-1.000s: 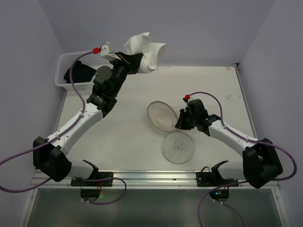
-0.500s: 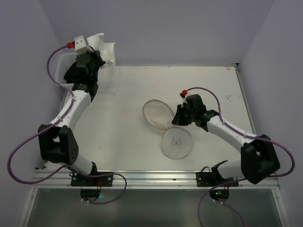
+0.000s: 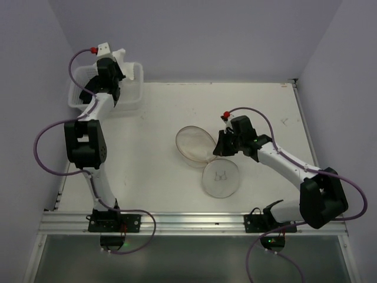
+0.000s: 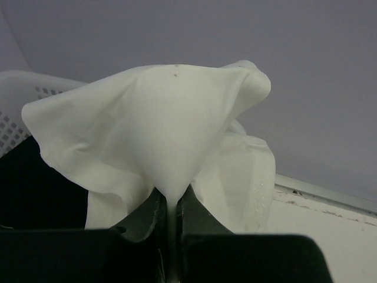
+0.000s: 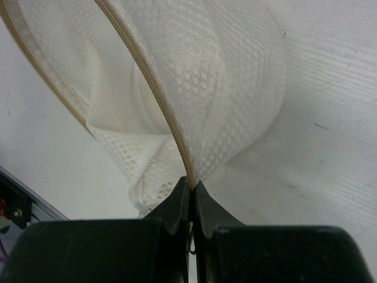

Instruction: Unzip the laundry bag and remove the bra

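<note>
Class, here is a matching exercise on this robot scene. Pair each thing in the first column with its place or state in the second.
Column one:
1. bra
2. laundry bag
3. basket
4. right gripper

Column two:
A. stands at the far left corner of the table
B. lies unzipped, opened into two round halves
C. hangs pinched in the left gripper, by the basket
D. shut on the bag's beige zipper rim

Pairs: 1-C, 2-B, 3-A, 4-D
</note>
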